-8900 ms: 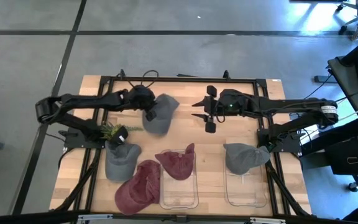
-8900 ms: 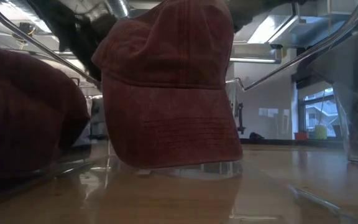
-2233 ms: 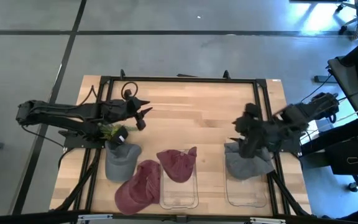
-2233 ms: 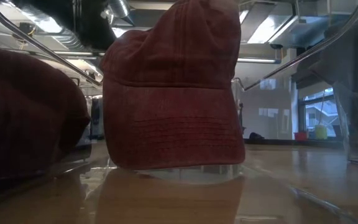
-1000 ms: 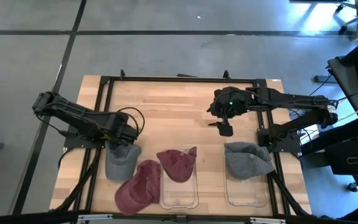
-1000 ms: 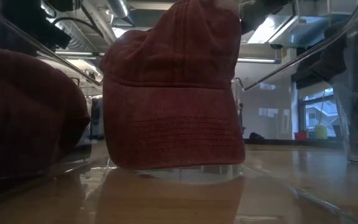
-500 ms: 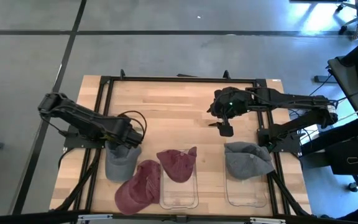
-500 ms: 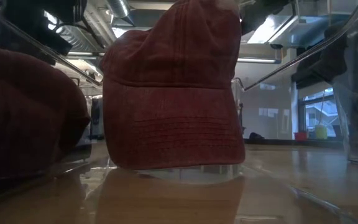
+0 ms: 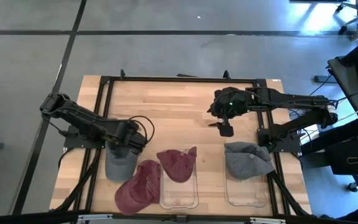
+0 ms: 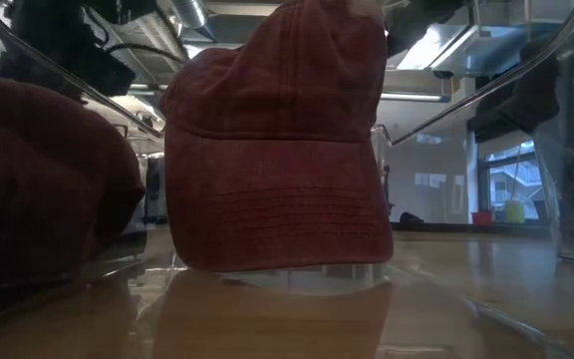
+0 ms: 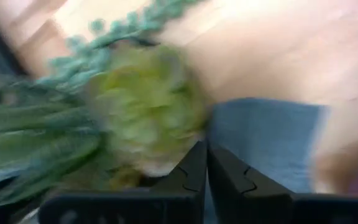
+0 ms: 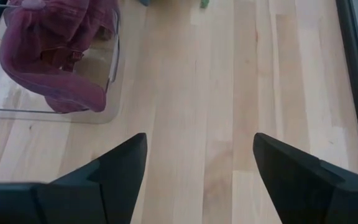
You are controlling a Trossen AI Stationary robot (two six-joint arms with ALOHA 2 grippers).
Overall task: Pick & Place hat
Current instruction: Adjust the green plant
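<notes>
A grey-blue hat (image 9: 119,164) lies flat on the table's left near side, with a red hat (image 9: 138,186) beside it. Another red hat (image 9: 178,163) drapes over the rim of a clear bin (image 9: 180,194). A grey hat (image 9: 247,158) sits on the right bin. My left gripper (image 9: 138,140) is shut and stands over the grey-blue hat's far edge (image 11: 266,140), next to a green plant (image 11: 142,112). My right gripper (image 9: 224,127) is open and hovers above bare wood (image 12: 197,149), right of the table's centre. My left gripper points its shut fingers (image 11: 219,171) down at the grey-blue hat's far edge, beside the plant. Whether they touch the cloth, I cannot tell.
A black frame (image 9: 179,79) runs round the table. The red hat (image 10: 277,150) on the bin fills the low view, with the other red hat (image 10: 38,179) at its left. Bare wood lies across the table's far half (image 9: 179,106).
My left gripper has moved toward the table's left and near edge, coming over the grey-blue hat's far edge.
</notes>
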